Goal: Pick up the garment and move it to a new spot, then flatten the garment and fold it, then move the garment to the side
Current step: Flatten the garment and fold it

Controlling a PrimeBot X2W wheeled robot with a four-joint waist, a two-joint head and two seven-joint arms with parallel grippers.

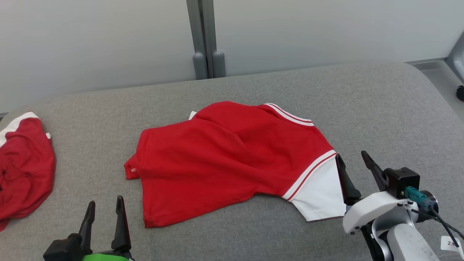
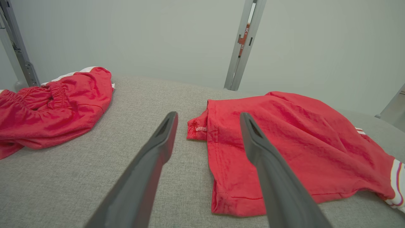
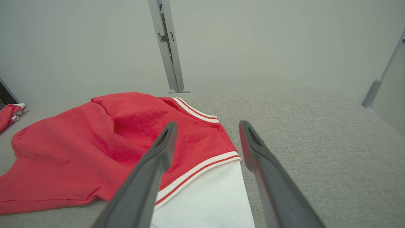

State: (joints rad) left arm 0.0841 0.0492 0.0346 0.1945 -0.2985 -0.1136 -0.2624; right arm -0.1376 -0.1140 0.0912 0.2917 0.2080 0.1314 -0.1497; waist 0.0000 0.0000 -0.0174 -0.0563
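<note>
Both wide apart and empty, left pincer point(image 1: 105, 200) near garment point(image 1: 224, 156) hem, right pincer point(image 1: 351, 154) at its sleeve point(image 1: 319, 195) edge

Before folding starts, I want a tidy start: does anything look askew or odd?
The red garment lies rumpled and skewed, not flat; a second red garment sits bunched at the left edge.

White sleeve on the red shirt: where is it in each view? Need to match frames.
Head view: white sleeve at lower right, just left of the right gripper.
Left wrist view: sleeve a sliver at the right edge, low.
Right wrist view: sleeve bottom centre, under the striped band.
Shared landmark: grey post, upper middle in each.
</note>
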